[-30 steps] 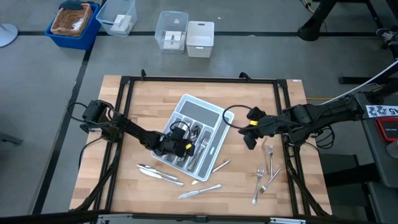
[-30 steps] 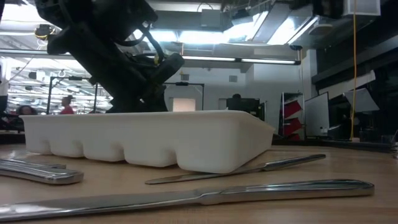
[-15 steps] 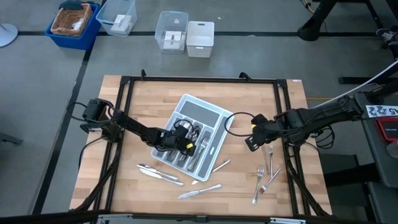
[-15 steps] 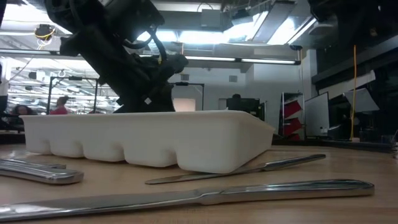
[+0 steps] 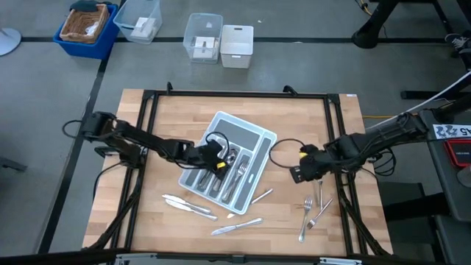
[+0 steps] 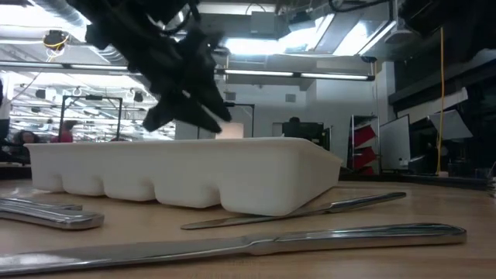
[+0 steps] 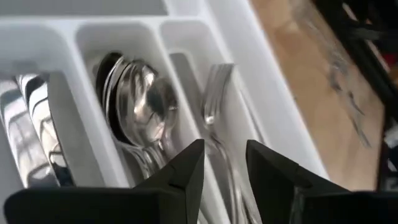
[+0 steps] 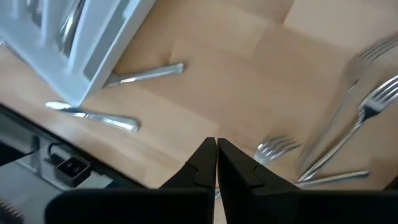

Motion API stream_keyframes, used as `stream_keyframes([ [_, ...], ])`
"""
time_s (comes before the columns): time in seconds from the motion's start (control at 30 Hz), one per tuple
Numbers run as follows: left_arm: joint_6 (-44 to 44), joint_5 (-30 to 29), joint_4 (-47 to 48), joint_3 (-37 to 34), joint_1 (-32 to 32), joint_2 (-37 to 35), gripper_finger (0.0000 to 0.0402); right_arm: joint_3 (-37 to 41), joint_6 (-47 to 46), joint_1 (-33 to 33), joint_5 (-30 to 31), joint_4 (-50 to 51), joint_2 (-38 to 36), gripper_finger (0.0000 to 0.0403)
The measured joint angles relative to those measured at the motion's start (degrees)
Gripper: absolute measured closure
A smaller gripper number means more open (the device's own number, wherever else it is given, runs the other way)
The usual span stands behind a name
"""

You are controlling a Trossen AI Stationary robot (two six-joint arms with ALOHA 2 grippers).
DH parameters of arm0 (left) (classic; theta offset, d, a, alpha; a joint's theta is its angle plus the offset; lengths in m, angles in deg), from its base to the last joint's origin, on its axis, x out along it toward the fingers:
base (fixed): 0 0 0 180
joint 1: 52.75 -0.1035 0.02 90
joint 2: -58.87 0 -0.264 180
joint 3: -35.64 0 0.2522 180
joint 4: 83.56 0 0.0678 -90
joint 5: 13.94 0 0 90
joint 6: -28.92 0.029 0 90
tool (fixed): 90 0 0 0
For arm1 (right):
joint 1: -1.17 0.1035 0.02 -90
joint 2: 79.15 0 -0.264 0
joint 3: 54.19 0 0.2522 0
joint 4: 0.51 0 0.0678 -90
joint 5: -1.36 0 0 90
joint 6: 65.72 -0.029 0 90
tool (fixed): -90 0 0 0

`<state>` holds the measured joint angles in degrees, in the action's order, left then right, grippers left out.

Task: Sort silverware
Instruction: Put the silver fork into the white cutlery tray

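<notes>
At the left of the high view, the left arm reaches across the pale wooden butcher-block tabletop (image 5: 169, 110) toward the centre. Its left pincer (image 5: 218, 160) hangs over the light grey compartmented plastic cutlery tray (image 5: 246, 132), which lies tilted in the middle of the frame. In the left wrist view the left pincer (image 7: 222, 163) is released, its two dark fingers (image 7: 184, 171) parted with nothing between them, above the tray's long compartments. One compartment holds a stack of shiny silver metal spoons (image 7: 134, 106); the one beside it holds shiny silver forks (image 7: 214, 106).

Below the tray, at lower centre-left of the high view, two shiny metal knives (image 5: 188, 205) lie together on the tabletop. Right of them, a single slim knife (image 5: 237, 225) lies nearer the bottom edge, and a short silver piece (image 5: 261, 196) sits just beside the tray's lower corner. In the low view the tray (image 6: 186, 174) fills the middle, with long knives (image 6: 256, 242) lying in the foreground.

At centre right of the high view, the right pincer (image 5: 296, 174) hovers over bare wood between the tray and a loose cluster of silver forks (image 5: 315, 206) at lower right. In the right wrist view the right pincer (image 8: 216, 148) is clenched, fingertips pressed together and holding nothing, with forks (image 8: 354, 130) at the frame's right.
</notes>
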<state>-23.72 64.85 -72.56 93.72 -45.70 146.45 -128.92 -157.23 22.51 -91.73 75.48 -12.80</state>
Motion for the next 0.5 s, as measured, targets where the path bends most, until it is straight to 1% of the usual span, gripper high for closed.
stream_keyframes([
  [0.1,2.75,2.29,2.71,0.00,-0.88,-3.87,0.0294,0.00,-5.77,4.22,0.69,-1.81,0.90,0.0386],
  [0.23,6.89,2.90,7.30,0.02,-1.86,-8.37,0.0295,0.00,-15.50,10.55,1.53,-3.04,3.74,0.0386],
  [0.33,9.36,2.85,10.34,0.02,-2.58,-11.13,0.0295,0.00,-23.25,15.35,1.53,-4.11,7.39,0.0386],
  [0.5,11.85,2.70,12.78,0.04,-3.77,-12.72,0.0295,0.00,-33.56,21.43,1.42,-10.53,14.08,0.0386],
])
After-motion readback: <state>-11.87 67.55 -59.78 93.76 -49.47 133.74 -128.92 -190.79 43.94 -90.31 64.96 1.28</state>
